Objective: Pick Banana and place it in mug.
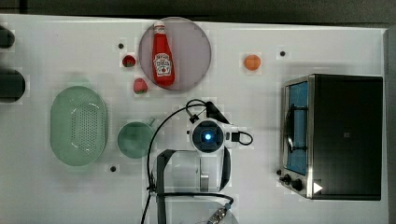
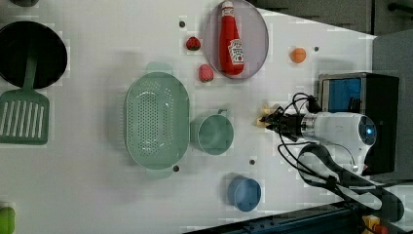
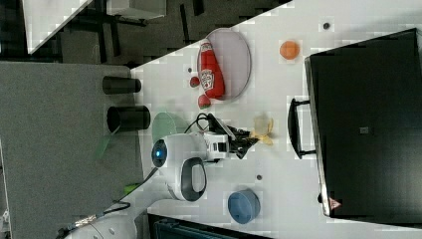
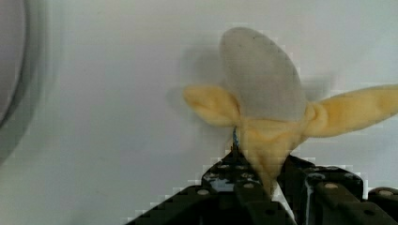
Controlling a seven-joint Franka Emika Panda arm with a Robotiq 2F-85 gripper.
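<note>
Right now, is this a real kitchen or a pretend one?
It looks more like a robot test table set up as a pretend kitchen. There is toy food such as the banana in the gripper and a ketchup bottle on a plain white table beside a toaster oven and a robot arm.

The arm [image 3: 181, 164] is glossy white with grey joint bands and a glowing blue light. Black cables [image 1: 159, 135] loop near the wrist. The black gripper [image 4: 263, 187] carries small silver screws.

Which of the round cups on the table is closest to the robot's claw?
The green mug, beside the colander. In the left view it sits level with the gripper and the banana; the blue cup lies farther off, toward the table's edge.
</note>
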